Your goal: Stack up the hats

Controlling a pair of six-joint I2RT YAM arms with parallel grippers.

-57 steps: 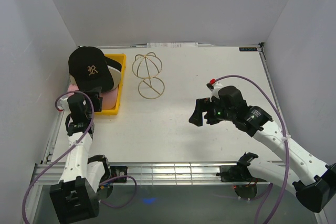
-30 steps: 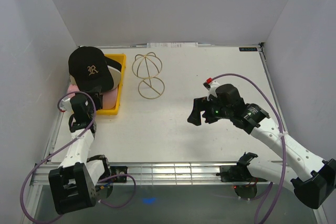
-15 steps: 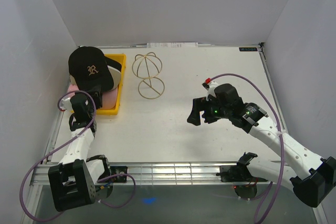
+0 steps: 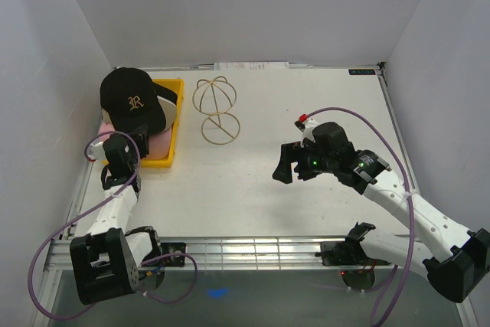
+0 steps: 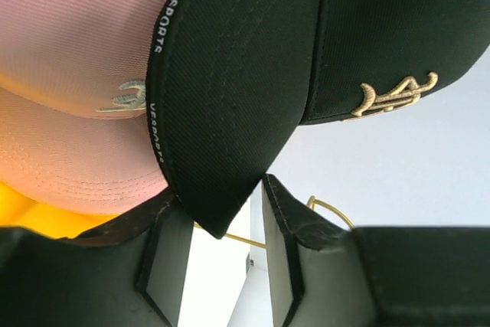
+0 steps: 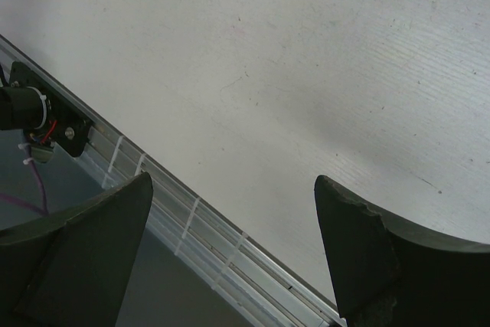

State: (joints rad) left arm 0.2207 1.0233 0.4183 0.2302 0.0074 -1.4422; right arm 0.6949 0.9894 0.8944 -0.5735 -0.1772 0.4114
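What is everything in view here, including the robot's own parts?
black cap: one, black with a gold "R", on top of the pile in the tray, far left
pink cap: one, pink, under the black cap
yellow tray: one, yellow, far left of the table, beneath the caps
wire stand: one, gold, right of the tray
table: one, white
left gripper: black, closing, fingers either side of the black cap's brim tip
right gripper: black, open, over bare table
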